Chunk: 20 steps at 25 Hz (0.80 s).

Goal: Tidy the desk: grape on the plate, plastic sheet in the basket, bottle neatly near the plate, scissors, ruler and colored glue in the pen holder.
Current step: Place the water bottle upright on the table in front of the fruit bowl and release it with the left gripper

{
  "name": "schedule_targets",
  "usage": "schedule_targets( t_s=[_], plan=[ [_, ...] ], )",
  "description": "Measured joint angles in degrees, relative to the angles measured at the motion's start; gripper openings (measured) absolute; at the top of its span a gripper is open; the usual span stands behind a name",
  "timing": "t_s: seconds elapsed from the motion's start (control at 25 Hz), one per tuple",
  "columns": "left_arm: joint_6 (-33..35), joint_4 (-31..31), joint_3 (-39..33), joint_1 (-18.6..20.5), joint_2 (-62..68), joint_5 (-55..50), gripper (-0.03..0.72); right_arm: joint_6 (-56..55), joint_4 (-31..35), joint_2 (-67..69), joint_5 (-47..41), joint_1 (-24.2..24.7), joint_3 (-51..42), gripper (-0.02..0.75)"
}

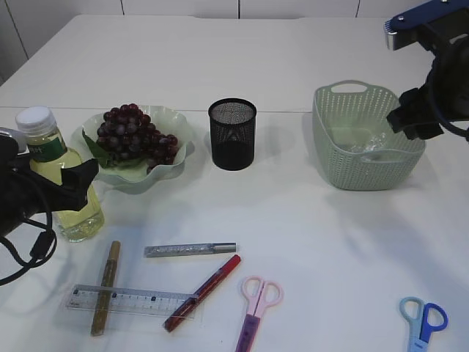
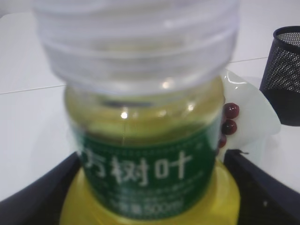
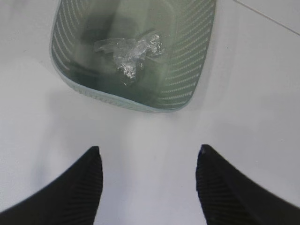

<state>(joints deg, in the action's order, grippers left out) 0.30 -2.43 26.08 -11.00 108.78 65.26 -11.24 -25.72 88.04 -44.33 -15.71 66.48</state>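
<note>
The left gripper (image 2: 150, 197) has wide jaws around the clear yellow-drink bottle (image 1: 57, 176), seemingly about to grip it beside the green plate (image 1: 170, 126). The right gripper (image 3: 147, 183) hangs open and empty near the tabletop's right edge.

The left gripper (image 1: 69, 183) sits low at the left edge, jaws spread wide with one finger (image 2: 37, 197) on each side. The right gripper (image 3: 147, 187) hangs raised at the right, jaws apart and empty.

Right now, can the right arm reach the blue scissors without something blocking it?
Probably yes. The right hand is open and empty beside the basket, and only bare table lies between it and the blue scissors at the front right edge.
</note>
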Motion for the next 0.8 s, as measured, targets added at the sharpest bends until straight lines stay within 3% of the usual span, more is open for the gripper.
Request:
schedule_targets(
  t_s=[0.8],
  plan=[
    [1.2, 0.9, 0.0, 0.0, -3.1, 0.0, 0.610, 0.0, -0.2, 0.0, 0.0, 0.0, 0.0, 0.493]
  ],
)
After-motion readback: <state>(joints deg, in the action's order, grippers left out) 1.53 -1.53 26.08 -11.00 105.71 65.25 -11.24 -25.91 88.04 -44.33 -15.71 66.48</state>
